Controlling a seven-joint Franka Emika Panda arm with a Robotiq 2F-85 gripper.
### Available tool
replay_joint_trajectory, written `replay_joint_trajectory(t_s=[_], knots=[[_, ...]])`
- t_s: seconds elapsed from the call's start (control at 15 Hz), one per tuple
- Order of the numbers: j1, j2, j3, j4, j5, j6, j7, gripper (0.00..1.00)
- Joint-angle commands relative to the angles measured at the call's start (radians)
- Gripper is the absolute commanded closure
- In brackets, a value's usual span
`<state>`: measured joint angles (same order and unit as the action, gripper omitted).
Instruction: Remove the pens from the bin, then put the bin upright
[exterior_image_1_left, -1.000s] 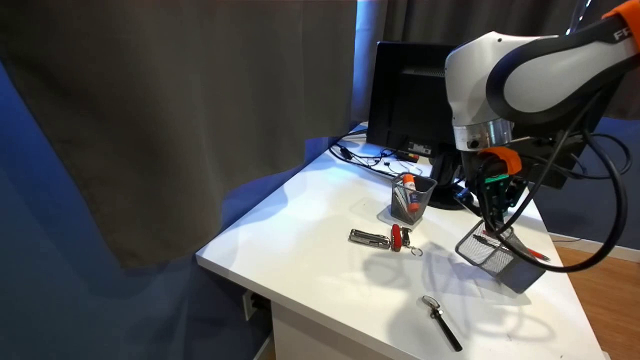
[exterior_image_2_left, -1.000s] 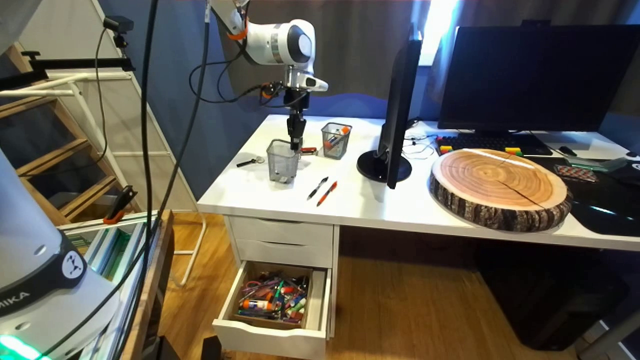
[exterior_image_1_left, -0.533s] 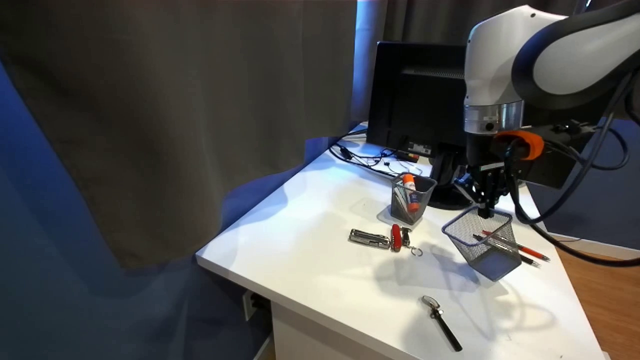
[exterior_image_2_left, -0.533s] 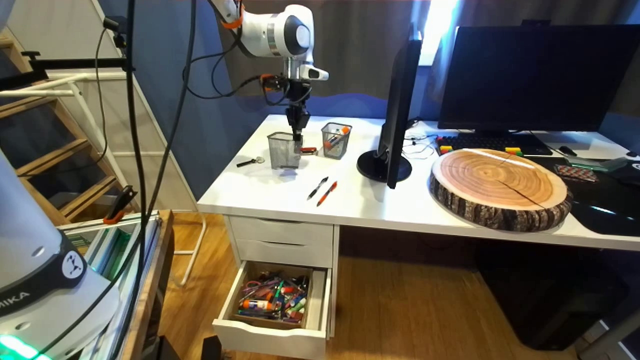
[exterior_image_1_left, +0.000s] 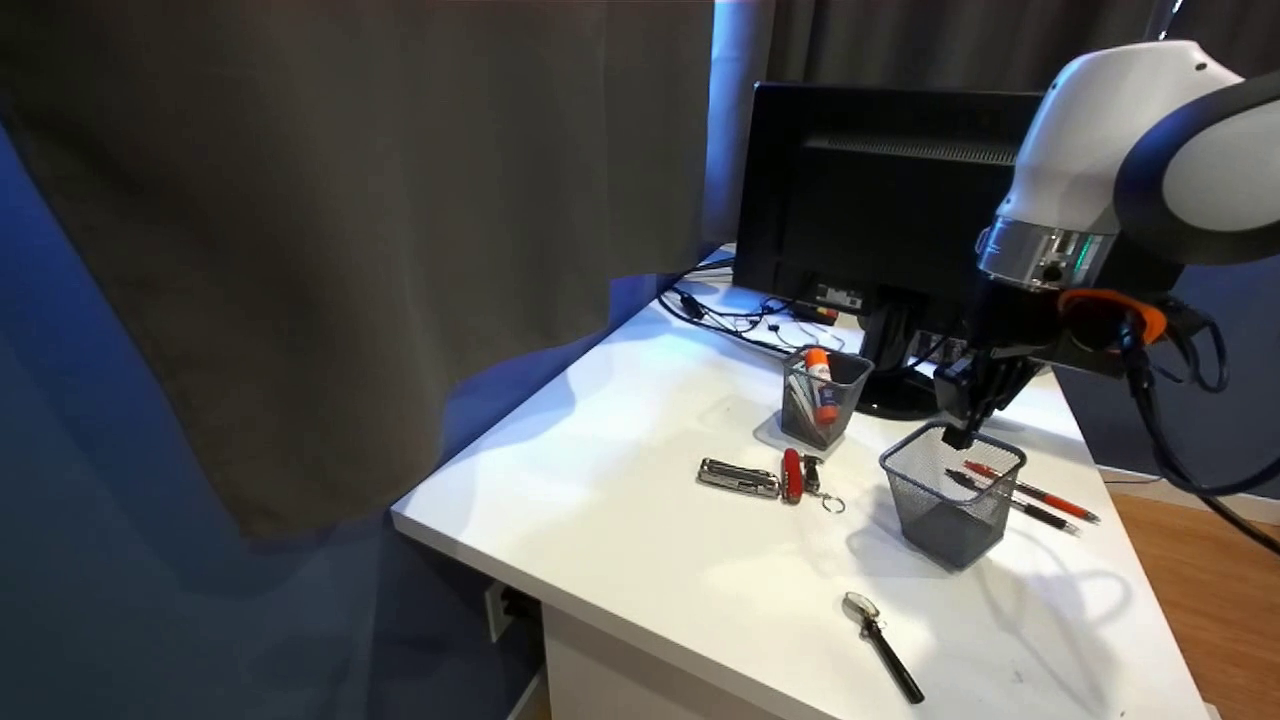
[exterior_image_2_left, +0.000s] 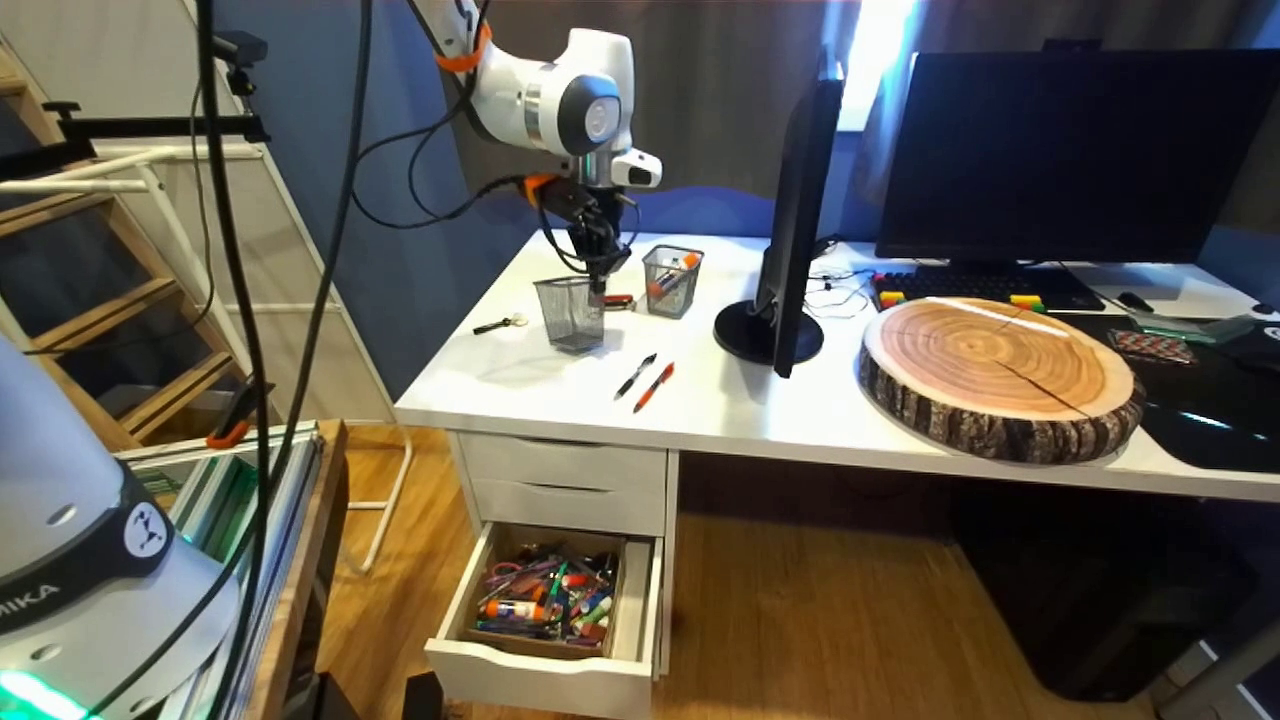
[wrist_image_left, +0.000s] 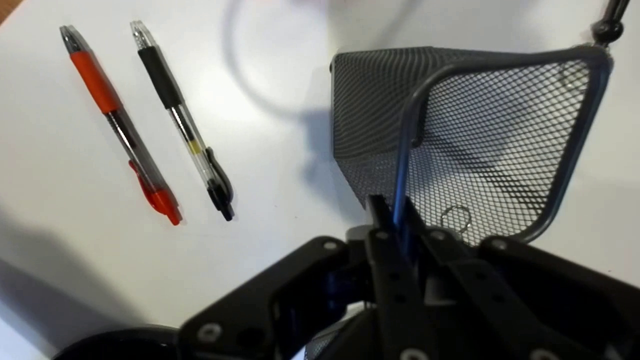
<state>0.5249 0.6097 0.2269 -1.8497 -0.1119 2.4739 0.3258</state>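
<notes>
Swung more upright since earlier, the bin (exterior_image_1_left: 950, 510) is pinched at its rim by the fingers (wrist_image_left: 386, 257), presumably to stand it; the pens (wrist_image_left: 120, 126) lie outside.

Soft shadows across the bright desk (exterior_image_1_left: 620, 480)

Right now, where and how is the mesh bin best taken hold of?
The bin is probably best gripped by one side of its rim, from above, as the gripper has it: it opens upward, and that thin edge fits between the jaws.
</notes>
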Motion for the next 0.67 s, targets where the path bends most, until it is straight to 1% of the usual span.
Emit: replay_joint_trajectory(t_s=[0.0,0.27,0.4,0.47,0.6], knots=[[-0.085,-0.072,0.076,-0.128,0.085,0.085,-0.15,0.62],[-0.122,-0.166,0.108,-0.203,0.119,0.066,-0.216,0.34],[-0.125,-0.219,0.115,-0.227,0.12,0.039,-0.225,0.21],[-0.124,-0.245,0.117,-0.237,0.121,0.025,-0.227,0.13],[-0.109,-0.299,0.109,-0.252,0.088,-0.025,-0.224,0.02]])
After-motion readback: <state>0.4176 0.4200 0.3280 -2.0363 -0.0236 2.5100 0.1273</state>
